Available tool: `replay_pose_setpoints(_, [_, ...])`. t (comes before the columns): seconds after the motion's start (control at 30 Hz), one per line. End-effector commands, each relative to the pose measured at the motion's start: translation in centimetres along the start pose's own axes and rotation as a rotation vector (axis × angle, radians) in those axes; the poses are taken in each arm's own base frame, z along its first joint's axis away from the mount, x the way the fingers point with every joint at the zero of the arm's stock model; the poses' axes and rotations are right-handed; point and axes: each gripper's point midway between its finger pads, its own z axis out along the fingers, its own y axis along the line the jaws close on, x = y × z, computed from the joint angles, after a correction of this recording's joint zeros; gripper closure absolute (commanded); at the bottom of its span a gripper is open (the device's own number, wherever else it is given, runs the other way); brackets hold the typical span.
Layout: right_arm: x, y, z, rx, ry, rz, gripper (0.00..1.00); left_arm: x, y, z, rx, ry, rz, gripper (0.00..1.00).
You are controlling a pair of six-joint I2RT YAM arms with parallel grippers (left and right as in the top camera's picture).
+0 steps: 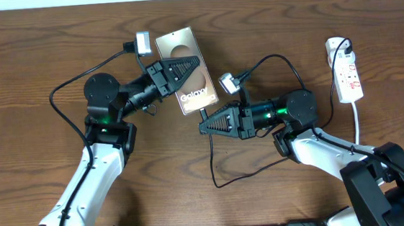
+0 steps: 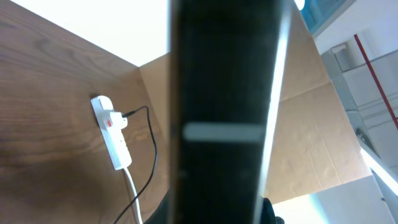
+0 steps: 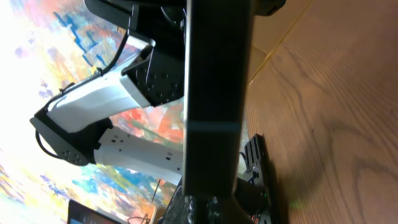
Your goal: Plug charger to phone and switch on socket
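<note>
Overhead: the phone [image 1: 199,91] sits tilted over the middle of the desk [image 1: 24,55], screen up. The left end effector [image 1: 184,65] reaches in from the phone's left, clamped across its upper half. At the phone's bottom edge, the right end effector [image 1: 203,126] has its fingers drawn together on the charger [image 1: 214,162] just below its plug end. The socket [image 1: 346,69] lies far right of the phone.

Left wrist: a dark slab fills the centre. Beyond it lies the socket, its white cord [image 2: 132,193] trailing away.

Right wrist: a dark bar blocks the middle, too close to identify.
</note>
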Motion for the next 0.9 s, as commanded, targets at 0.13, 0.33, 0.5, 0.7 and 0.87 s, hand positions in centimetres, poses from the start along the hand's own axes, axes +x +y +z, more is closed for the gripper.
replay_pose_setpoints(0.13, [-3.3, -0.4, -0.6, 0.037, -0.171, -0.025, 0.99, 4.3, -2.5, 0.2, 0.092, 0.231, 0.016, 0.93])
replay_pose_setpoints(0.33, [-3.8, -0.5, -0.7, 0.044, -0.201, -0.027, 0.99, 4.6, -2.4, 1.2, 0.08, 0.207, 0.005, 0.93])
replay_pose_setpoints(0.5, [-3.9, -0.6, -0.9, 0.046, -0.2, -0.035, 0.99, 5.3, -2.8, 2.0, 0.09, 0.206, 0.047, 0.93])
replay_pose_setpoints(0.7, [-4.1, -0.6, -1.1, 0.053, -0.206, -0.079, 0.99, 5.8, -3.0, 2.0, 0.101, 0.226, 0.072, 0.93])
replay_pose_setpoints(0.87, [-4.3, -0.6, -1.6, 0.058, -0.209, -0.086, 0.99, 6.6, -3.2, 1.8, 0.123, 0.273, 0.102, 0.93])
